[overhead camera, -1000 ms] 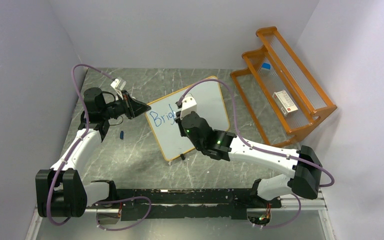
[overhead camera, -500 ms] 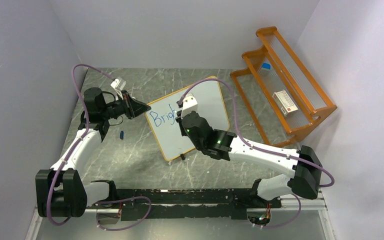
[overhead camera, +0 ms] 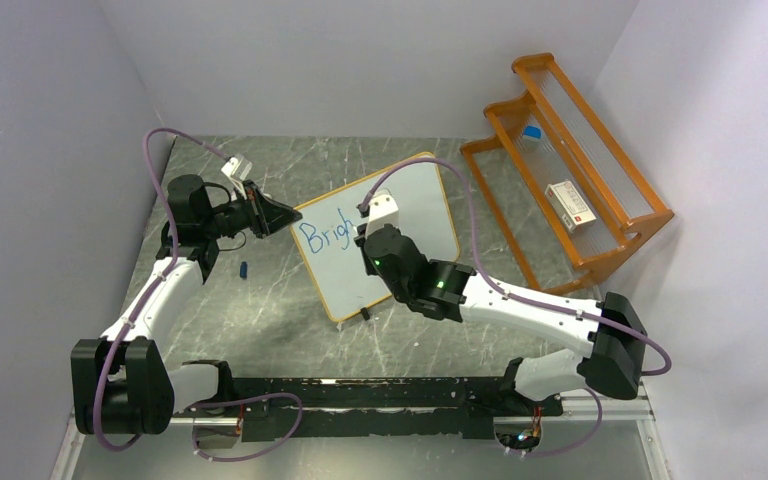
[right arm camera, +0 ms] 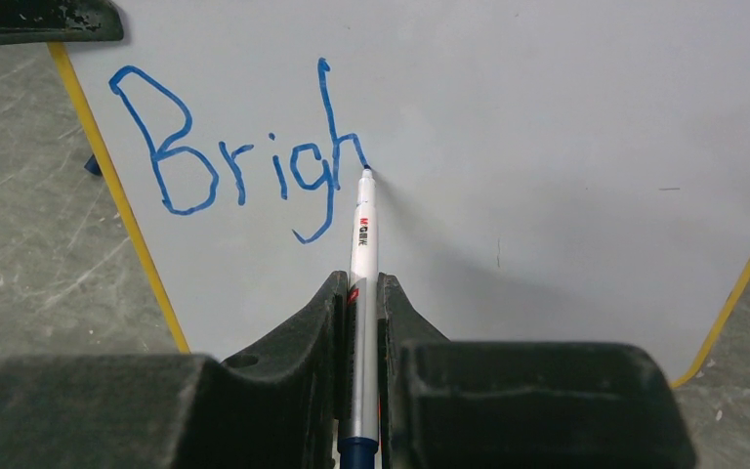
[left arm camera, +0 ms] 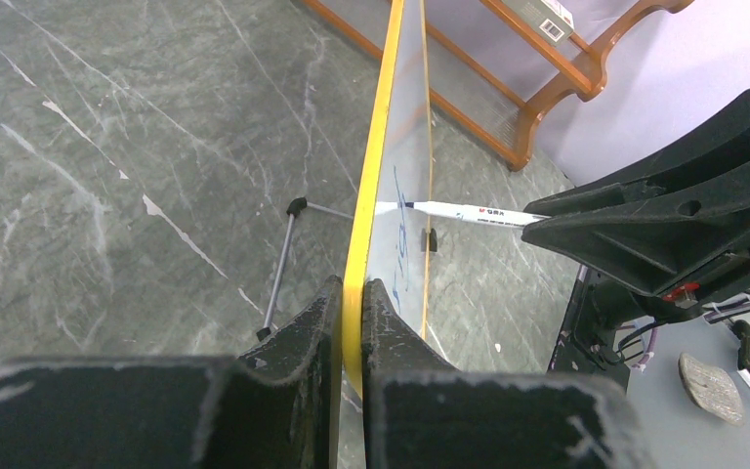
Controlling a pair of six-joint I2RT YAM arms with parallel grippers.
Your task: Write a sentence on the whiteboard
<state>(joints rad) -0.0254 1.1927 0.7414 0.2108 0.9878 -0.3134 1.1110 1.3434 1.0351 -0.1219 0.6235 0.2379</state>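
The whiteboard [overhead camera: 410,205] stands tilted on the table, with an orange-yellow frame. Blue lettering [right arm camera: 239,161] on it reads "Brigh"; it also shows in the top view [overhead camera: 322,233]. My left gripper [left arm camera: 352,293] is shut on the board's left frame edge [left arm camera: 363,225], also seen in the top view [overhead camera: 278,214]. My right gripper [right arm camera: 359,288] is shut on a white marker [right arm camera: 361,239]. The marker's tip touches the board at the foot of the "h". The marker also shows in the left wrist view [left arm camera: 469,211]. In the top view my right gripper [overhead camera: 365,240] is in front of the board.
An orange wooden rack [overhead camera: 570,160] stands at the right rear, holding a small box [overhead camera: 570,205] and a blue-capped item [overhead camera: 532,133]. A small dark blue cap [overhead camera: 244,269] lies on the table left of the board. Walls close in on the left, rear and right.
The "h" has been drawn after "Brig". My right gripper with the marker has shifted slightly right and down along the board. The left arm has not moved.
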